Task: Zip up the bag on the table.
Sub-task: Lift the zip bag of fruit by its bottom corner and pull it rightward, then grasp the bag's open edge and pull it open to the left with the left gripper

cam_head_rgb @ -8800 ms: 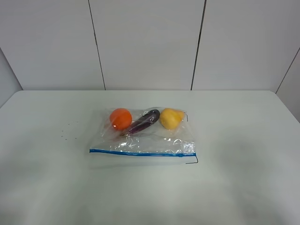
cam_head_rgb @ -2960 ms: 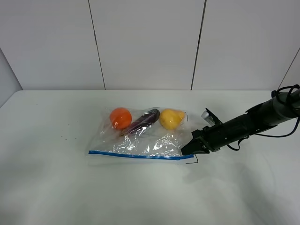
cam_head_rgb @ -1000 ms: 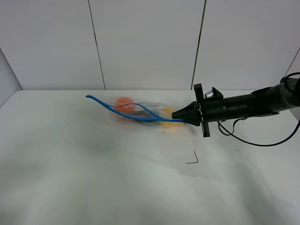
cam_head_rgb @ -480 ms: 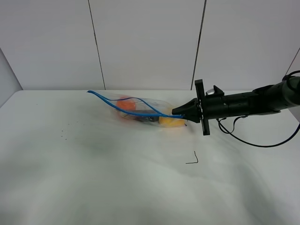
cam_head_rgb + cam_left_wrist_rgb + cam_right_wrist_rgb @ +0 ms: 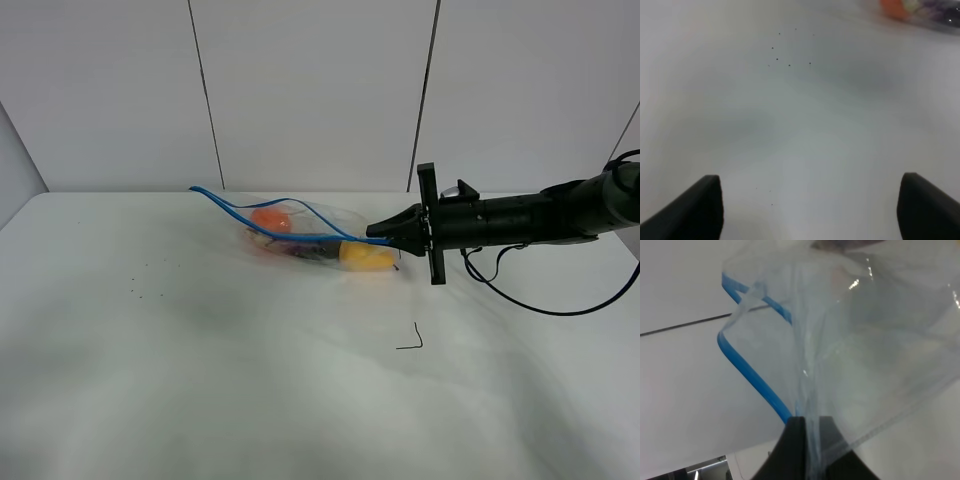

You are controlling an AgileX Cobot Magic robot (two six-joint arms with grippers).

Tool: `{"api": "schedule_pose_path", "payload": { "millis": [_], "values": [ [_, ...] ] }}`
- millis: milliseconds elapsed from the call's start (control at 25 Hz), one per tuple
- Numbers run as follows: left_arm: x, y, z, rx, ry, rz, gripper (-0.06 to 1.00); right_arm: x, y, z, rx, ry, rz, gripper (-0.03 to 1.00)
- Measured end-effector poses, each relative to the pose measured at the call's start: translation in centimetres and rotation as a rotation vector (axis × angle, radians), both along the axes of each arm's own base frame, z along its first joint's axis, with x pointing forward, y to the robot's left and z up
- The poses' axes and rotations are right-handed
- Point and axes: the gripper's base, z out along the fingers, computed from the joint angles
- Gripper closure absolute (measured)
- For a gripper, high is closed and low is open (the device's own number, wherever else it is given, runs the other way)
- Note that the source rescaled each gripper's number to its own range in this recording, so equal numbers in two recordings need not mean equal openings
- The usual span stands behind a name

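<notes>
The bag (image 5: pixel 300 232) of clear plastic hangs partly lifted off the table (image 5: pixel 250 380), its blue zipper strip (image 5: pixel 235 210) gaping in two curved lines. An orange (image 5: pixel 270 218), a dark eggplant (image 5: pixel 312 251) and a yellow pear (image 5: pixel 366 260) rest in its lower part. My right gripper (image 5: pixel 378 233) is shut on the strip's right end; the right wrist view shows the fingertips (image 5: pixel 807 426) pinching the film (image 5: pixel 865 340) beside the strip (image 5: pixel 747 371). My left gripper (image 5: pixel 810 184) hovers open over bare table, with the bag (image 5: pixel 912 10) at that view's far edge.
A thin black hooked mark (image 5: pixel 410 340) lies on the table in front of the right gripper. Tiny dark specks (image 5: pixel 135 290) dot the left side. The right arm's cable (image 5: pixel 560 300) loops down over the table's right part. A white panelled wall stands behind.
The right gripper has risen slightly with the zipper end. The strip's loose left end has moved up and back, and the fruit is still in the bag. The left gripper stays open.
</notes>
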Motion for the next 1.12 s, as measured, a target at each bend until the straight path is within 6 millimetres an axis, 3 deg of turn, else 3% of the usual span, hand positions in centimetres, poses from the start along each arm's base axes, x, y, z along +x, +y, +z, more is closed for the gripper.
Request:
{"api": "schedule_pose_path", "payload": {
  "millis": [240, 280, 320, 400, 560, 680, 800, 1120],
  "values": [
    [0.2, 0.0, 3.3, 0.000, -0.052, 0.000, -0.01, 0.0, 0.0, 0.0, 0.001, 0.000, -0.002, 0.96],
    [0.8, 0.0, 4.9, 0.000, -0.056, 0.000, -0.01, 0.0, 0.0, 0.0, 0.001, 0.000, -0.002, 0.96],
    [2.0, 0.0, 7.3, 0.009, -0.059, -0.004, -0.01, 0.0, 0.0, 0.0, 0.001, 0.000, -0.002, 0.96],
    [4.1, 0.0, 10.0, 0.033, -0.036, -0.016, -0.01, 0.0, 0.0, 0.0, 0.001, 0.000, -0.002, 0.96],
    [9.2, -0.1, 14.5, 0.132, -0.005, -0.066, -0.01, 0.0, 0.0, 0.0, 0.001, 0.000, -0.002, 0.96],
    [13.4, -0.1, 16.5, 0.246, -0.005, -0.123, -0.01, 0.0, 0.0, 0.0, 0.002, 0.000, -0.002, 0.96],
    [17.4, -0.1, 17.1, 0.429, -0.005, -0.214, -0.01, 0.0, 0.0, 0.0, 0.002, 0.001, -0.002, 0.96],
    [25.8, -1.0, 13.8, 0.964, -0.007, -0.564, -0.01, 0.0, 0.0, 0.0, 0.002, 0.003, -0.003, 0.96]
  ]
}}
